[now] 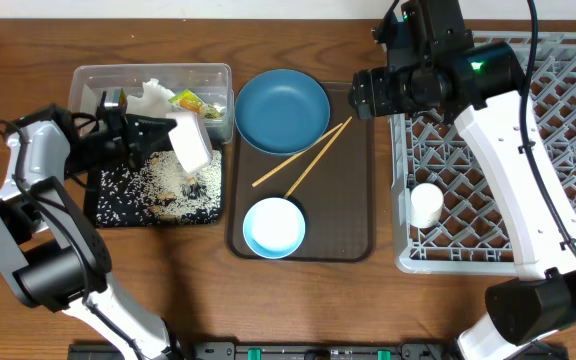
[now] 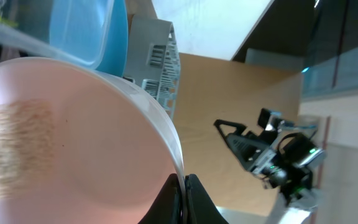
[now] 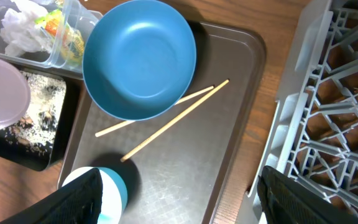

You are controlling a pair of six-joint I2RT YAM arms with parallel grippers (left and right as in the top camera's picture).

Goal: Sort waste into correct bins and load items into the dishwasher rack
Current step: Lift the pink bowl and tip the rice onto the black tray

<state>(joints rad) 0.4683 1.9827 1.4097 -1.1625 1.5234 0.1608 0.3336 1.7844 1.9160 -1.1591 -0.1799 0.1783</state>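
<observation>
My left gripper (image 1: 158, 140) is shut on the rim of the cream bowl (image 1: 190, 145), held tipped over the black tray (image 1: 103, 205). Rice scraps (image 1: 163, 185) lie on that tray. In the left wrist view the jaws (image 2: 184, 194) pinch the bowl's rim (image 2: 92, 143). The clear tub (image 1: 93, 80) holds crumpled tissue (image 1: 148, 98) and the yellow-green wrapper (image 1: 190, 100). The dark blue bowl (image 1: 282, 110), two chopsticks (image 1: 303, 155) and the small light blue bowl (image 1: 274, 226) are on the brown tray. The white cup (image 1: 426, 205) stands in the grey rack (image 1: 538, 150). My right gripper (image 3: 194, 199) is open and empty above the brown tray.
The brown serving tray (image 1: 348, 215) lies between the bins and the rack. The right wrist view shows the dark blue bowl (image 3: 138, 59), chopsticks (image 3: 173, 118), light blue bowl (image 3: 107, 190) and rack edge (image 3: 291, 118). Bare wooden table lies in front.
</observation>
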